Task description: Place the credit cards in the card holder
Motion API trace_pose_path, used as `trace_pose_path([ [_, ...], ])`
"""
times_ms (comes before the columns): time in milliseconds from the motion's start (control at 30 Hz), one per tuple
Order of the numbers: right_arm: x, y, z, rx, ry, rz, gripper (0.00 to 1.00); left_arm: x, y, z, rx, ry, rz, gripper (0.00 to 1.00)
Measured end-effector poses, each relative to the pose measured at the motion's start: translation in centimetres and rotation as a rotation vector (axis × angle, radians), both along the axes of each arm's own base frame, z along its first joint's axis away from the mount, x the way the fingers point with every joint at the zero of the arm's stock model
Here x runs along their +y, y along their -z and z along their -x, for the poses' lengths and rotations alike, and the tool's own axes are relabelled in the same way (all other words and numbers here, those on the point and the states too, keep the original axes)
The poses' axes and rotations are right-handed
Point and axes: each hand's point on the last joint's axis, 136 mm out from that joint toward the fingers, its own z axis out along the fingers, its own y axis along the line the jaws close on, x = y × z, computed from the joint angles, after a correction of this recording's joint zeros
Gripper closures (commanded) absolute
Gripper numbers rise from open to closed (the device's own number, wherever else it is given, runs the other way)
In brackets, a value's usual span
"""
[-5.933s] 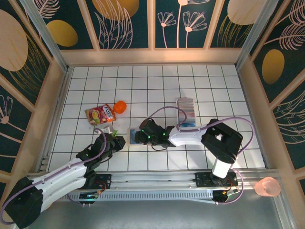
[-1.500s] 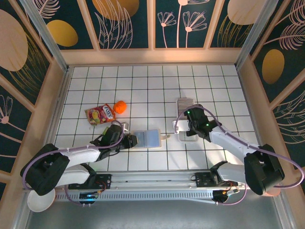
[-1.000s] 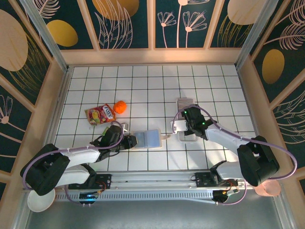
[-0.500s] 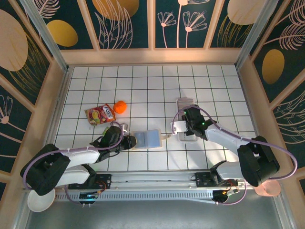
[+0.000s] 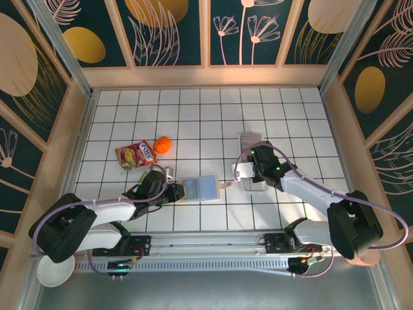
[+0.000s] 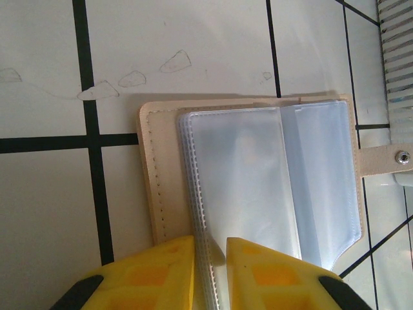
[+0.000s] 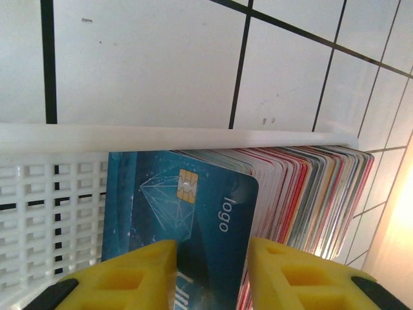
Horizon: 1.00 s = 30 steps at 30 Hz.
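Spanning counter [image 5: 213, 116]: tray [image 7: 51, 187] right, card holder [image 6: 258, 187] left, well apart.
Tray: credit cards [image 7: 303, 194] upright in a row.
Card holder: open flat, sleeves [image 6: 239, 168] look empty.
Left gripper [image 6: 208, 248]: narrow, pinching sleeve edge.
Right gripper [image 7: 210, 252]: astride front blue card [image 7: 187, 213]; grip unclear.
Progress: nothing inserted, all left.

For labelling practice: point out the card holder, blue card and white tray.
card holder [image 6: 160, 181], left wrist view, beige cover
blue card [image 7: 181, 219], right wrist view, printed face
white tray [image 7: 193, 137], right wrist view, rim
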Motion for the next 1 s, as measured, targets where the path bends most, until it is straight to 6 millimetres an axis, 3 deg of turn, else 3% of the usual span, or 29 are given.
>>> trace_pose_path([
  [667,-0.2,-1.2,0.3,-0.023,0.013,-0.033,0.93,0.1,-0.1,0.2,0.001,0.001,-0.003,0.78],
  [733,-0.2,-1.0,0.5,-0.011,0.013,-0.031,0.98,0.1,-0.1,0.2,0.004,0.001,-0.005,0.78],
  [1000,-0.6,-0.7,2.8,0.095,0.021,-0.044,1.0,0.2,-0.2,0.4,0.004,0.009,-0.017,0.75],
])
